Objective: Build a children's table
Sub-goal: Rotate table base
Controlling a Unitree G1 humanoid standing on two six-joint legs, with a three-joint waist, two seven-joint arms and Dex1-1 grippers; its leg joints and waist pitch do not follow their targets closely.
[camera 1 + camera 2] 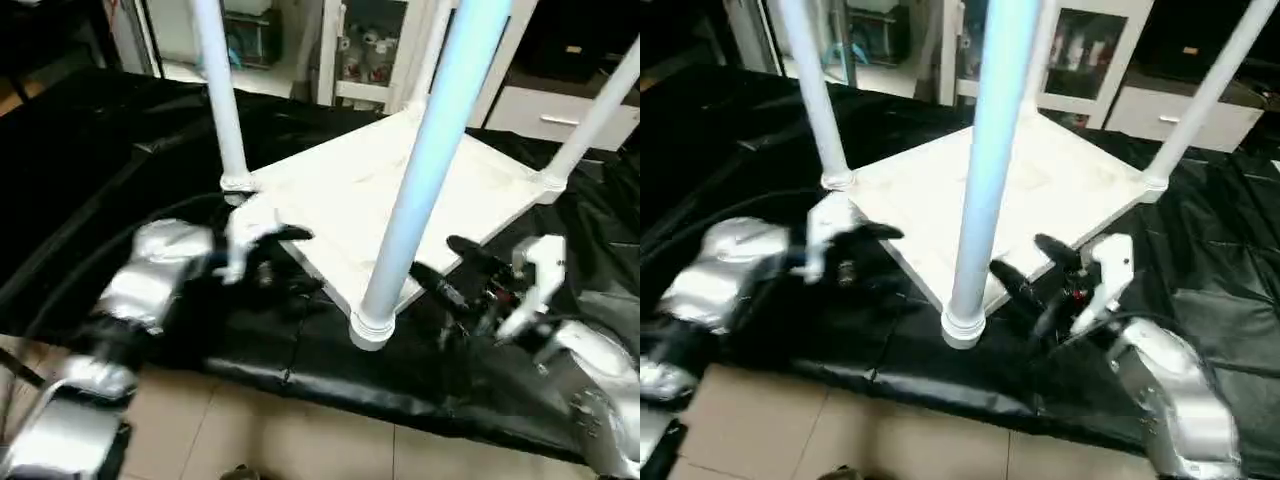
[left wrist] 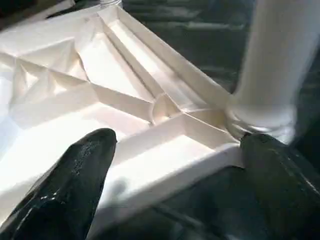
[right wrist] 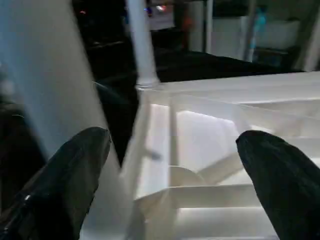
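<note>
Tabletop lies upside down on the black-covered surface, ribbed underside up. Legs stand upright in corner sockets: near leg, left leg, right leg. Left gripper at the tabletop's left edge, jaws spread, holding nothing. Right gripper just beside the near leg, jaws spread, empty.
</note>
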